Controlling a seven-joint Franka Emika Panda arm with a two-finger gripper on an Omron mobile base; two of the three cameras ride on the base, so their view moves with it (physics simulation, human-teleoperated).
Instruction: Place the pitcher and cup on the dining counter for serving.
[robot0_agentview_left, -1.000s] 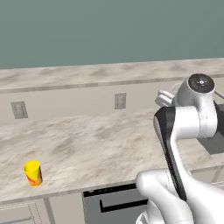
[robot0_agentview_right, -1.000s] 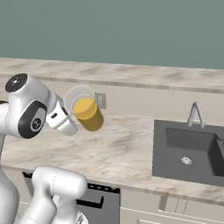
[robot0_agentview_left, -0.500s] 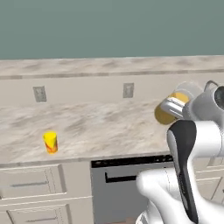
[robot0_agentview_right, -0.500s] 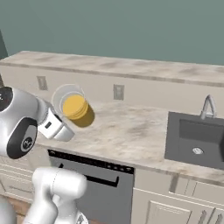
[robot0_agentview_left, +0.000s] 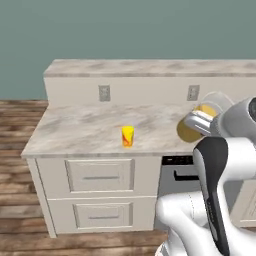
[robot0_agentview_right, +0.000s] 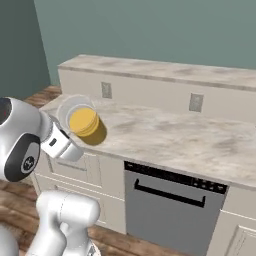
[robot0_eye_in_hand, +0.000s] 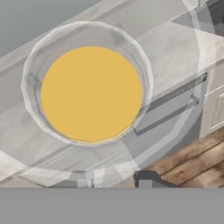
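Note:
The pitcher (robot0_agentview_left: 196, 125) (robot0_agentview_right: 85, 123) (robot0_eye_in_hand: 91, 92), clear glass with orange liquid inside, hangs in the air over the front edge of the lower worktop. My gripper (robot0_agentview_left: 206, 125) (robot0_agentview_right: 64, 141) (robot0_eye_in_hand: 113, 179) is shut on the pitcher near its rim. The cup (robot0_agentview_left: 127, 136), small and yellow with red marks, stands upright on the lower worktop (robot0_agentview_left: 80, 125), to the left of the pitcher. The dining counter (robot0_agentview_left: 150, 67) (robot0_agentview_right: 165, 71) is the raised marble slab on the cream half-wall behind the worktop.
A dishwasher (robot0_agentview_left: 175, 172) (robot0_agentview_right: 170, 197) sits under the worktop below the pitcher, with drawers (robot0_agentview_left: 100, 176) to its left. Two outlets (robot0_agentview_left: 104, 92) (robot0_agentview_left: 193, 92) are on the half-wall. Wooden floor (robot0_agentview_left: 20, 125) lies past the counter's left end.
The whole picture has shifted: the base has driven, so the counter's left end and the wooden floor have come into view and the sink has left. The pitcher stays in my gripper.

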